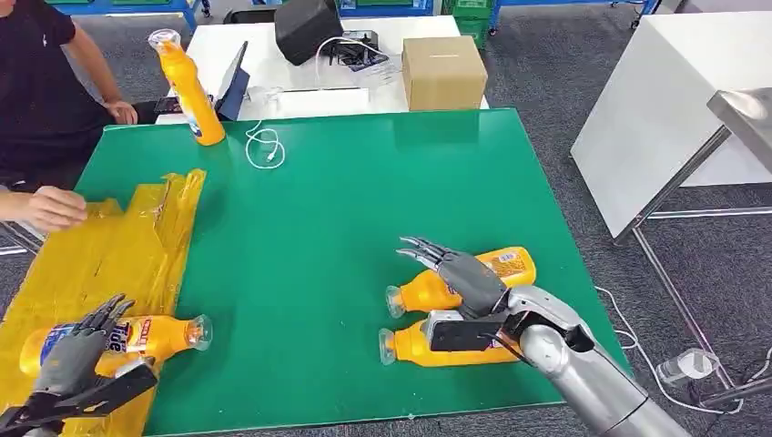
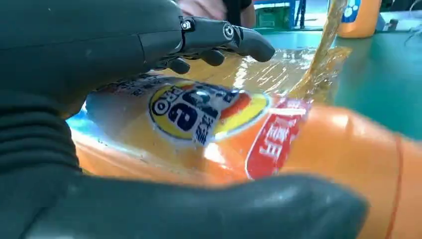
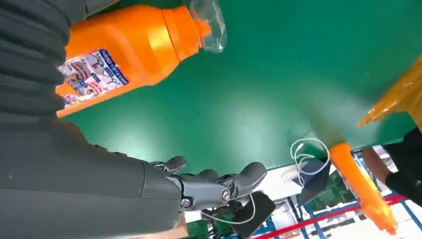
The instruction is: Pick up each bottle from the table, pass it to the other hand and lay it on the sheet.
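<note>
We note the green tabletop [image 1: 346, 228] with the yellow sheet [image 1: 109, 246] spread over its left edge, and four orange bottles in play. One bottle on the sheet [image 1: 137, 337] lies on its side with its cap toward the middle of the tabletop; the left hand [image 1: 73, 355] rests over its base end, fingers spread across the body, and in the left wrist view the thumb and fingers sit on either side of the label (whether they press it or are letting go, we cannot tell). Two bottles lie side by side near the right front corner, long axes running left-right, caps pointing left toward the sheet: the far bottle [image 1: 464, 278] and the near bottle [image 1: 437, 346]. The right hand [image 1: 460, 273] hovers directly over the far one, fingers extended and apart, holding nothing; the right wrist view shows clear tabletop between fingers and bottle. We judge the right arm plainly the nearer for both, and the far bottle the likelier pick, taken across its short axis. An upright bottle [image 1: 189, 86] stands at the far left corner, well apart from both hands, beside a person's arm [image 1: 50, 208].
</note>
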`<state>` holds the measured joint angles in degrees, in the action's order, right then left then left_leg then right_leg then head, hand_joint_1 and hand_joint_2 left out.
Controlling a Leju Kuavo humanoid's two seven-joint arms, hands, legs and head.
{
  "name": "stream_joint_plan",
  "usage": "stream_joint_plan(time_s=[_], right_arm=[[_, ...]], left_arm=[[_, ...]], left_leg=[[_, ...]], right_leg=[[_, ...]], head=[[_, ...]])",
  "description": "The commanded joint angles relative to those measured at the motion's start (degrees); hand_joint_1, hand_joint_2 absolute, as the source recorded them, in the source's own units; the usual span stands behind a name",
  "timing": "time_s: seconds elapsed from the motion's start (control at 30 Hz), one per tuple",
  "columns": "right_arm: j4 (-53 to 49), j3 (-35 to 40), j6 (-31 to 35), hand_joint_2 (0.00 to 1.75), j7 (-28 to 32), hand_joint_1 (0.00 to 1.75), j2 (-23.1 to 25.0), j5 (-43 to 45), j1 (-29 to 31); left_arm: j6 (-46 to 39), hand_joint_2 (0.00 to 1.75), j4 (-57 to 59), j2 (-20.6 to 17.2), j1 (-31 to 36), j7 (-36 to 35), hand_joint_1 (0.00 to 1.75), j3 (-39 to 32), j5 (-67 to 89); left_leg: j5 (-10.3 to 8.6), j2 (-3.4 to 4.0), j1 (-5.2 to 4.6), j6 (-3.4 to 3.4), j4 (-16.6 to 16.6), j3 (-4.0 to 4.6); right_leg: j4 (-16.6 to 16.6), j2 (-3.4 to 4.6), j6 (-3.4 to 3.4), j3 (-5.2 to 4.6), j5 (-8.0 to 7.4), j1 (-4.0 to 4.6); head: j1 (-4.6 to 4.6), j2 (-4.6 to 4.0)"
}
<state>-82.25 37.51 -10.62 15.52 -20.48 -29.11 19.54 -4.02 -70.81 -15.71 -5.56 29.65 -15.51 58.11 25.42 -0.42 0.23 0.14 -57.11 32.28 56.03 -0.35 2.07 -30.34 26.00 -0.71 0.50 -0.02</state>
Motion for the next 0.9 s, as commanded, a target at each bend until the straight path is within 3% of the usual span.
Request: stream_joint_plan(time_s=[0.03,0.27,0.9], right_arm=[[-5.6,-1.3,3.1,1.75,-0.4,0.00,-5.9,-2.7,-10.0],[-10.9,-4.8,3.3,1.75,-1.0,0.00,-8.5,-3.8,-15.9],[-15.2,-8.5,5.5,1.75,-3.1,0.00,-10.3,-8.3,-20.4]], left_arm=[[7.6,0.00,-11.1,14.8,-1.0,10.0,0.00,-13.6,-22.1],[18.9,0.00,-16.7,17.3,-0.9,10.4,0.00,-19.8,-41.0],[20.5,0.00,-19.8,19.2,-1.9,10.4,0.00,-21.3,-45.2]], left_leg=[[0.02,-0.19,0.00,0.06,0.0,-0.01],[0.14,-0.07,0.05,0.05,-0.1,0.40],[0.10,-0.03,-0.05,0.11,0.0,0.55]], right_leg=[[-0.1,-0.18,0.02,0.13,0.04,0.00],[-0.1,-0.03,-0.02,-0.22,0.07,0.00],[-0.1,-0.01,0.01,-0.47,0.02,-0.06]], head=[[-0.02,0.00],[-0.02,0.00],[-0.04,0.00]])
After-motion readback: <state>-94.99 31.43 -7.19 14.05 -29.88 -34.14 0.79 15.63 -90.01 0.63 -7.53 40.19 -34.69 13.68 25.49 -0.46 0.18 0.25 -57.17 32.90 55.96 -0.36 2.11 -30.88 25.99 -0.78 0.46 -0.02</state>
